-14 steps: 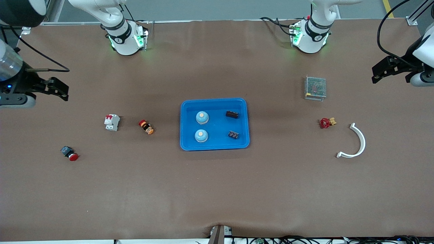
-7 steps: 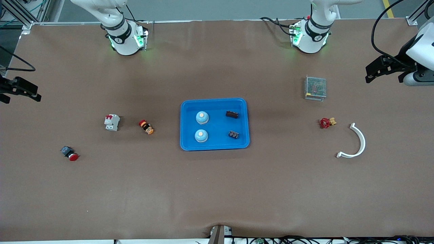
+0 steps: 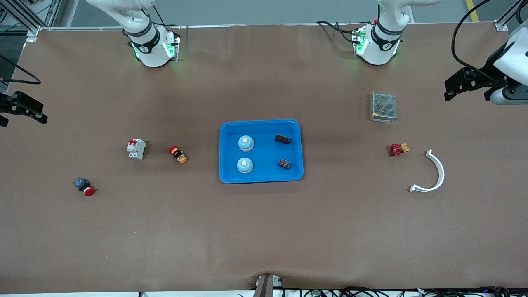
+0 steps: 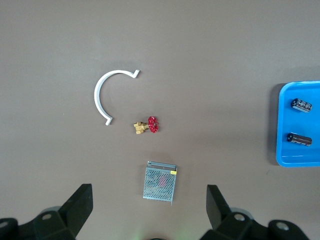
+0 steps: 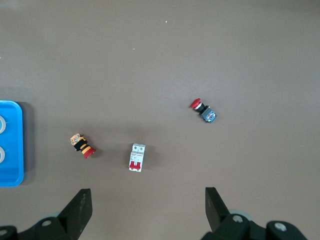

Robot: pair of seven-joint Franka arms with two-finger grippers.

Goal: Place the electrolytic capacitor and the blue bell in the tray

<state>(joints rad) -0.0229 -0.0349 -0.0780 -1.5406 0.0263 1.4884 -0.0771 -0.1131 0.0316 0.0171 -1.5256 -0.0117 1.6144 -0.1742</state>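
The blue tray (image 3: 261, 123) lies in the middle of the table. In it rest two blue bells (image 3: 246, 142) (image 3: 244, 165) and two dark electrolytic capacitors (image 3: 282, 139) (image 3: 284, 164). My left gripper (image 3: 449, 91) hangs open and empty, high over the left arm's end of the table. The left wrist view shows the left gripper (image 4: 149, 210) above the mesh box, with the tray (image 4: 282, 125) and the capacitors (image 4: 301, 104) far off. My right gripper (image 3: 39, 113) is open and empty over the right arm's end. The right wrist view has the right gripper (image 5: 147, 210) wide apart and the tray (image 5: 15, 145) at its edge.
Toward the left arm's end lie a grey mesh box (image 3: 383, 107), a red valve (image 3: 397, 149) and a white curved piece (image 3: 433, 173). Toward the right arm's end lie a white breaker (image 3: 136, 149), an orange-black button (image 3: 177, 154) and a red push button (image 3: 85, 187).
The right gripper has drawn back toward the right arm's end of the table. The left gripper has shifted only slightly. Nothing on the table has moved.
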